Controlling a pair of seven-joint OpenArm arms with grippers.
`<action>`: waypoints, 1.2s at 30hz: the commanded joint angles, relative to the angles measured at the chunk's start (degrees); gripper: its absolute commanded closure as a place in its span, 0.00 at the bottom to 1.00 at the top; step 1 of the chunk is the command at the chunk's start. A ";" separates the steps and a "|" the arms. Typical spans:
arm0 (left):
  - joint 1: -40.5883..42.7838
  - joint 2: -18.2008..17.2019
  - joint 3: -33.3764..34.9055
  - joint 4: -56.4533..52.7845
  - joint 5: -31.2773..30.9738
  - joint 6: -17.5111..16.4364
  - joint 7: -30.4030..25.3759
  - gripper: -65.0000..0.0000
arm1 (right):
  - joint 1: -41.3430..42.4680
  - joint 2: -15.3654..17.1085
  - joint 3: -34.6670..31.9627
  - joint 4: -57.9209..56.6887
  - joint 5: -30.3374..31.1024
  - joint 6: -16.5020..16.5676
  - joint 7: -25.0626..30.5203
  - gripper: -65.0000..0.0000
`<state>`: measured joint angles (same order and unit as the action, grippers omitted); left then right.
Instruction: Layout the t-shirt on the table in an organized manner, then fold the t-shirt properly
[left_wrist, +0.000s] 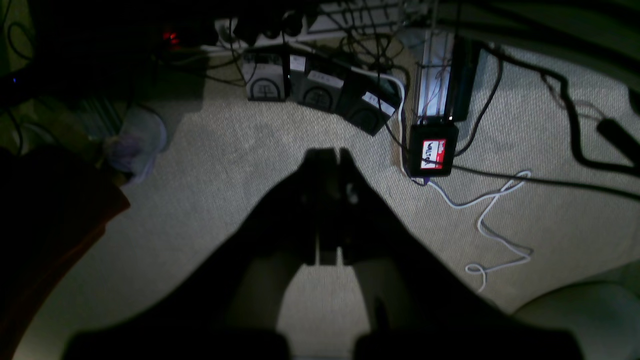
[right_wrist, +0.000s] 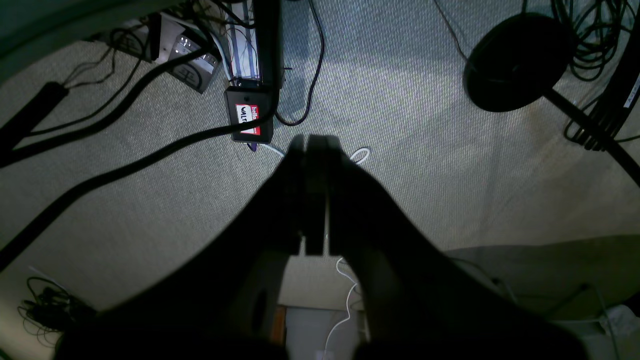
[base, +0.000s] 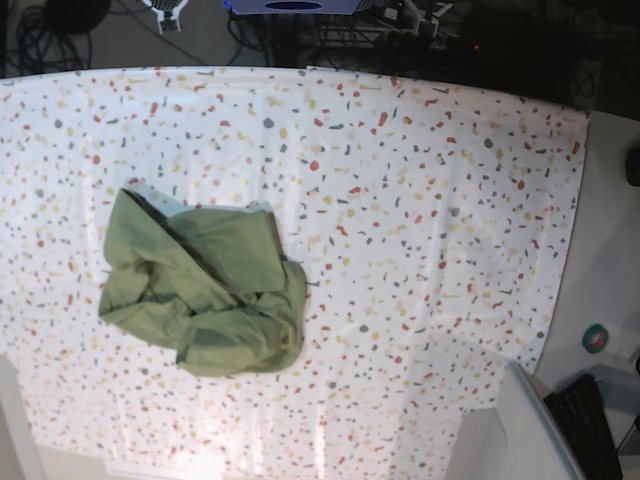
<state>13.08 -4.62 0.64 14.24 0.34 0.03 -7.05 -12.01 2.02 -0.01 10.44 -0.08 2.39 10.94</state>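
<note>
1. The table (base: 420, 200), covered in white confetti-speckled cloth, is seen from above in the base view, and neither arm is over it, so the layout step looks not yet started.
2. The t-shirt (base: 205, 290) is found left of centre on the table: a plain olive-green heap, crumpled and folded over itself, sleeves and neckline not really made out.
3. Next, an edge or corner would probably need to be pinched and the cloth pulled flat.
4. The left gripper (left_wrist: 331, 165) and right gripper (right_wrist: 316, 150) are both seen with jaws together, nothing held, pointed at carpet and cables.
</note>
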 joint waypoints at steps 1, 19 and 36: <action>0.85 -0.34 0.10 -0.22 0.06 0.27 -0.03 1.00 | -0.52 0.31 -0.12 -0.02 -0.06 0.11 0.09 1.00; 2.96 -0.87 0.01 0.75 -0.03 0.27 4.10 1.00 | -7.37 1.89 0.32 8.07 0.21 0.20 0.01 1.00; 41.91 -12.04 -1.30 56.93 -8.56 0.27 0.94 1.00 | -39.64 0.13 14.56 66.62 0.12 0.46 -16.70 1.00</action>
<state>53.56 -16.23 -0.38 71.09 -8.49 -0.05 -5.34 -50.78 1.87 14.15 76.51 -0.27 3.27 -6.79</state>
